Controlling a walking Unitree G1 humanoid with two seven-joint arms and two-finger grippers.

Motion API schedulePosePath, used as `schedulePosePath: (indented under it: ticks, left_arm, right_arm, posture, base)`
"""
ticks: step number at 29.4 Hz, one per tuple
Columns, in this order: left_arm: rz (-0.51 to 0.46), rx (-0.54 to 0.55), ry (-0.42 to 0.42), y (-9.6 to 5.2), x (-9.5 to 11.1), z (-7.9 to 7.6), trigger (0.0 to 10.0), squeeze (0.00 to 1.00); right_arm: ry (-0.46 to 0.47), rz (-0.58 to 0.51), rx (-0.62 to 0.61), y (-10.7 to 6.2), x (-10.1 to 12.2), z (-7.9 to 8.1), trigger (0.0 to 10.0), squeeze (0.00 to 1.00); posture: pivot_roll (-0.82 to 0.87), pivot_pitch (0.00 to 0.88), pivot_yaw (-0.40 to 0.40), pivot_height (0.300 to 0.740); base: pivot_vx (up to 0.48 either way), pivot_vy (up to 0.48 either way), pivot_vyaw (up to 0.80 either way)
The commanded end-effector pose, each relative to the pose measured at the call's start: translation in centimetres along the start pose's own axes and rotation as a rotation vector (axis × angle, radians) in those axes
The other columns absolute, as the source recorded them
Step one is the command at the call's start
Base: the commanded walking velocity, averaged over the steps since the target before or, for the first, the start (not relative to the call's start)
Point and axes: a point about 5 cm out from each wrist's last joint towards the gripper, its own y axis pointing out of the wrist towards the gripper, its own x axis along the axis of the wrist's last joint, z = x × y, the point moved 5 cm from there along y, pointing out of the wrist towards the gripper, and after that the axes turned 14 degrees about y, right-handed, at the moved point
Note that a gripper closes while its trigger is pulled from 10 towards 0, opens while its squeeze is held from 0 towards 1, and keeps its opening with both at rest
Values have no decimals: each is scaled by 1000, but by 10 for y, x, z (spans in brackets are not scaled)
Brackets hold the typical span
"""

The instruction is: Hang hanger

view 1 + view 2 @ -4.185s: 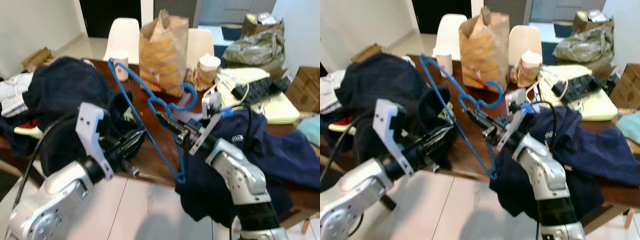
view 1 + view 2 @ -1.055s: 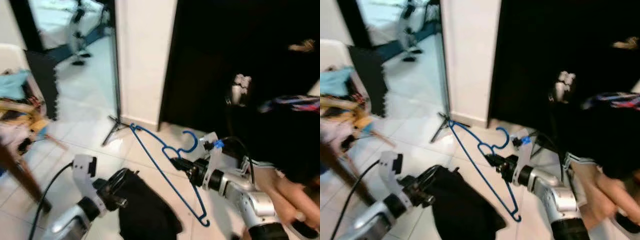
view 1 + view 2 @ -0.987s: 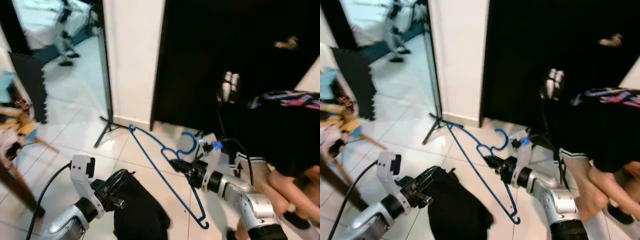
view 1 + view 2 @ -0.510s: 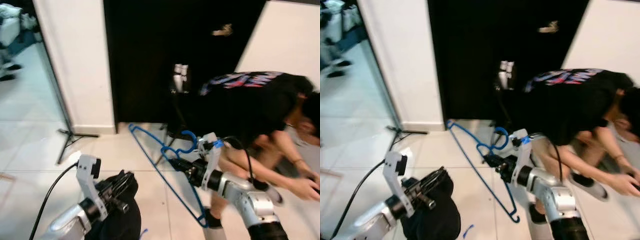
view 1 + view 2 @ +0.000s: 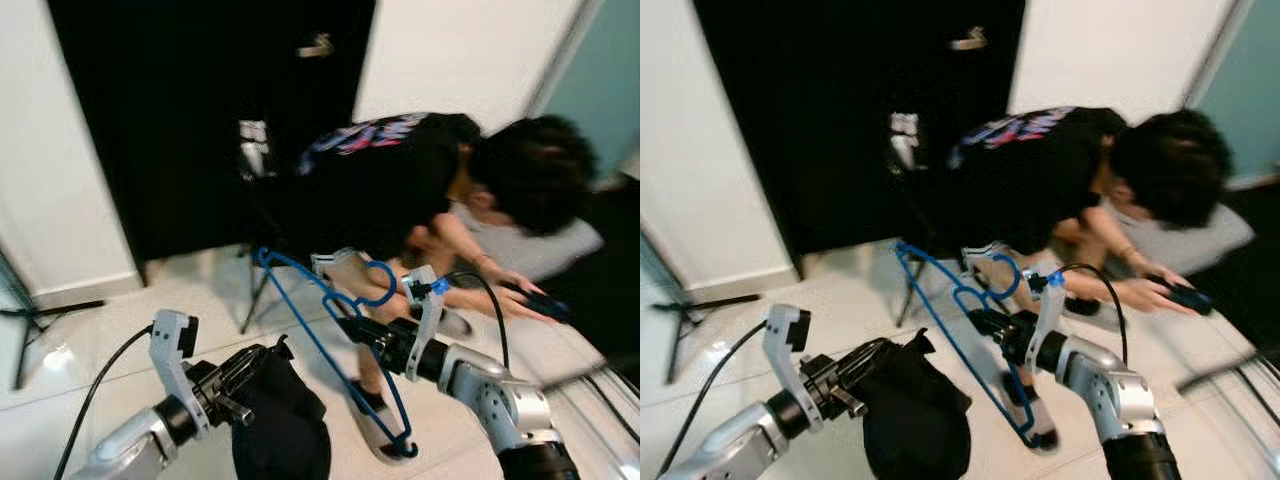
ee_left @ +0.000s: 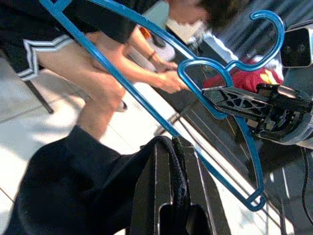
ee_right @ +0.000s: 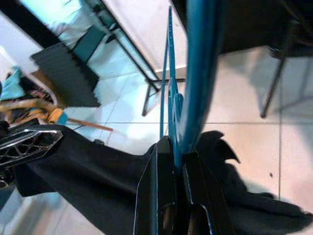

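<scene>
Right gripper (image 5: pixel 350 327) is clamped on the blue hanger (image 5: pixel 318 345) just under its hook; right wrist view shows both fingers (image 7: pixel 157 188) pinching the blue bar between them. The hanger is up in the air over the white tile floor (image 5: pixel 90 345), tilted: one shoulder end points up toward the black door (image 5: pixel 160 120), the other end drops down to just above the shoe (image 5: pixel 372 445) of the person (image 5: pixel 420 190), and the hook curls up on the person's side. Left gripper (image 5: pixel 250 365) is clenched on a dark garment (image 5: pixel 280 420), a fold of the cloth trapped between its fingers (image 6: pixel 155 196) in the left wrist view; the rest of the garment hangs in a bunch below it, on the side of the hanger away from the person and close to the bar, can't tell whether they touch. The person is bent forward right behind the hanger, in front of the black door and the white wall (image 5: pixel 450 60), holding a dark object (image 5: pixel 540 300) at about knee height. A thin black stand leg (image 5: pixel 50 312) sits on the tiles, well apart from the hanger on the left gripper's side. Frames are a bit blurred.
</scene>
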Motion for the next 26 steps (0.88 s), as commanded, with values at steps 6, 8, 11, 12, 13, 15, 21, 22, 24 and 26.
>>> schedulePosePath:
  ticks: [6, 8, 11, 12, 13, 15, 21, 22, 24, 26]
  left_arm:
    - [-12, -27, -18, 0, 2, -4, 10000, 0]
    - [-12, -27, -18, 0, 2, -4, 10000, 0]
    - [-11, -39, -30, 0, 1, -5, 10000, 0]
    - [-11, -39, -30, 0, 1, -5, 10000, 0]
    - [-11, -42, -35, 0, 1, -5, 10000, 0]
    - [-11, -46, -38, 0, 1, -6, 10000, 0]
    - [-5, -60, -40, 1, 1, -7, 10000, 0]
    - [-1, -68, -40, 1, 0, -7, 10000, 0]
    - [4, -78, -40, 1, -1, -8, 10000, 0]
    - [14, -92, -37, 2, -3, -8, 10000, 0]
  right_arm:
    - [32, 13, 15, -1, -1, 0, 10000, 0]
    - [32, 13, 15, -1, -1, 0, 10000, 0]
    - [39, 19, 21, -1, -2, 0, 10000, 0]
    - [39, 19, 21, -1, -2, 0, 10000, 0]
    - [40, 20, 22, -1, -2, 0, 10000, 0]
    - [41, 22, 23, -1, -2, 0, 10000, 0]
    - [42, 29, 28, 0, -3, 1, 10000, 0]
    - [41, 33, 30, 0, -3, 1, 10000, 0]
    - [41, 37, 31, 0, -3, 0, 10000, 0]
    - [39, 43, 32, 1, -4, 0, 10000, 0]
  posture:
    - [-32, 92, -53, 740]
    - [-32, 92, -53, 740]
    - [-32, 90, -55, 740]
    - [-32, 90, -55, 740]
    - [-31, 88, -57, 740]
    - [-31, 89, -55, 740]
    - [-32, 86, -58, 740]
    - [-33, 82, -58, 740]
    - [-32, 77, -58, 740]
    - [-31, 68, -57, 740]
  base:
    - [0, 0, -800]
    - [0, 0, -800]
    - [0, 0, -800]
    - [0, 0, -800]
    - [0, 0, -800]
    - [0, 0, -800]
    - [0, 0, -800]
    - [0, 0, -800]
    - [0, 0, -800]
    - [0, 0, -800]
